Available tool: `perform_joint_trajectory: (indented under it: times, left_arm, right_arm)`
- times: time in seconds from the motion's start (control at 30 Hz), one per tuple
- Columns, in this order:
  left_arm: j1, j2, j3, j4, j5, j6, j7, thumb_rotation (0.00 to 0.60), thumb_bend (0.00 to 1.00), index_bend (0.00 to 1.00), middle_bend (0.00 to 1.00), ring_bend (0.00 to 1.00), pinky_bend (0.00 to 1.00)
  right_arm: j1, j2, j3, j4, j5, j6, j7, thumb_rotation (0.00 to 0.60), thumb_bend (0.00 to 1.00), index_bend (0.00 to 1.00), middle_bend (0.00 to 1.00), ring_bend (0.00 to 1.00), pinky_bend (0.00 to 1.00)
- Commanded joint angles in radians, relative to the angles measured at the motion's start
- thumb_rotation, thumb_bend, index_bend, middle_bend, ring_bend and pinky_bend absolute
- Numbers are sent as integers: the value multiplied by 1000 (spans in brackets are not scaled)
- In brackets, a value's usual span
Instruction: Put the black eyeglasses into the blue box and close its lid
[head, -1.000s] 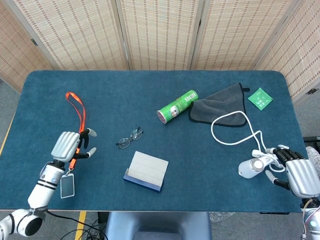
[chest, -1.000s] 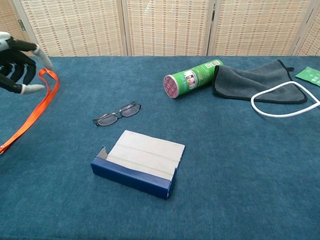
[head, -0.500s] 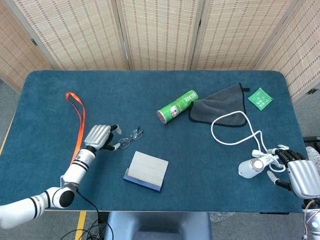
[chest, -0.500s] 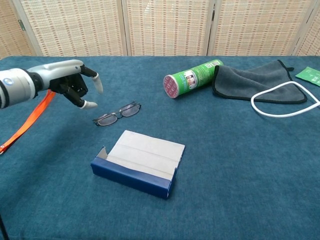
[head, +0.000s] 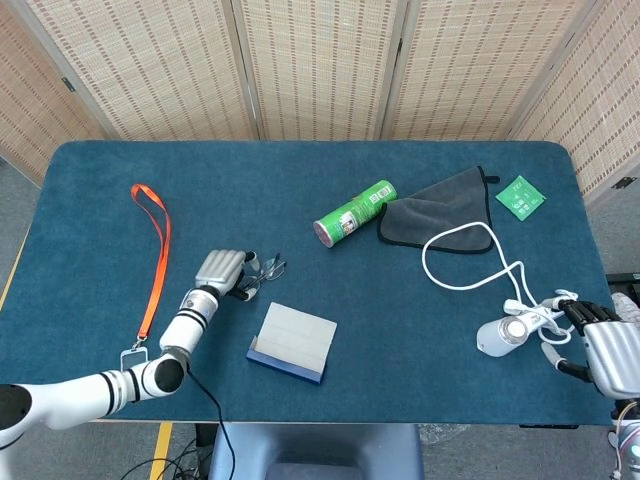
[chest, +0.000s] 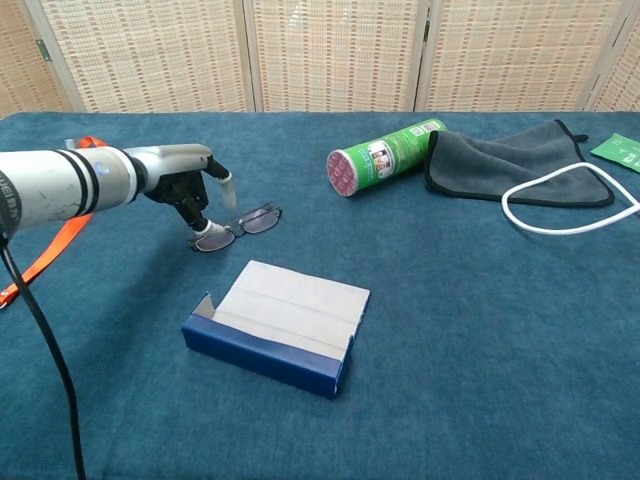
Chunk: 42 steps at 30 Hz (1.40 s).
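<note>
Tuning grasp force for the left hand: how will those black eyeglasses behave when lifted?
Probably very light: the black eyeglasses have thin wire rims. They lie flat on the cloth-covered table, so the left hand may struggle to get under them. The slim frame likely bends easily, so a gentle pinch seems wise.

Your head view looks steeply down over the whole surface (head: 420, 330); your chest view sits low and nearer. Both share the blue box (head: 291, 343) (chest: 283, 337) at centre.

eyeglasses (chest: 238, 227): behind the box (chest: 278, 326), left hand (chest: 192, 190) at their left end
can (chest: 383, 157): behind, cloth (chest: 510, 162) beside it
right hand (head: 610, 348): far right, by the cable (head: 470, 258)
</note>
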Motion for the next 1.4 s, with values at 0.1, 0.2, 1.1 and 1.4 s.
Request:
perform_joint_trajectory:
  times: [0.1, 0.2, 1.1, 1.4]
  left_arm:
    - [-56, -6, 37, 3, -91, 2, 70, 600, 321, 389, 926, 948, 1000]
    - [-85, 5, 53, -4, -148, -11, 106, 600, 321, 387, 926, 948, 1000]
    - [-142, 11, 136, -98, -107, 74, 106, 600, 321, 436, 926, 948, 1000]
    - [-139, -60, 127, -37, -83, 86, 75, 600, 354, 498, 926, 950, 1000]
  right_arm:
    - [-3, -1, -1, 6, -1, 2, 8, 600, 259, 287, 368, 362, 382]
    - [-5, -2, -2, 10, 1, 3, 12, 600, 259, 287, 372, 365, 382]
    - [-24, -10, -6, 41, 6, 15, 46, 600, 259, 287, 380, 374, 382]
    - [-25, -9, -4, 46, 7, 15, 51, 600, 259, 287, 382, 378, 382]
